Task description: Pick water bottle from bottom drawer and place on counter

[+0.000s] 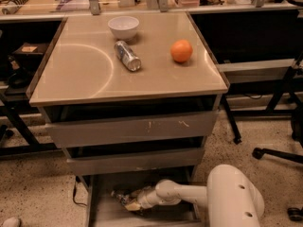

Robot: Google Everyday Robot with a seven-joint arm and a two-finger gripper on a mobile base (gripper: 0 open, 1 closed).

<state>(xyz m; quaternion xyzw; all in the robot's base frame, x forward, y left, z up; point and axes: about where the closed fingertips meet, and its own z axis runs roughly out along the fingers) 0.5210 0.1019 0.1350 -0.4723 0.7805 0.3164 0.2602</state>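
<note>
Glossy tan-beige square counter (pixel 80 74): white bowl (pixel 123 26), silver metal can (pixel 128 56) on its side, orange (pixel 182 50); front half bare. Speckled floor (pixel 28 193) around. Shallow grey bottom drawer (pixel 111 216) stands open. Gripper (pixel 132 203) inside it, at the small clear water bottle (pixel 120 197), which is partly hidden. Grip state: closing, nearly shut.

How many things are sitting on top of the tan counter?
3: a white bowl at the back, a silver can lying in front of it, an orange to the right. The tool is in the bottom drawer, by the water bottle.
</note>
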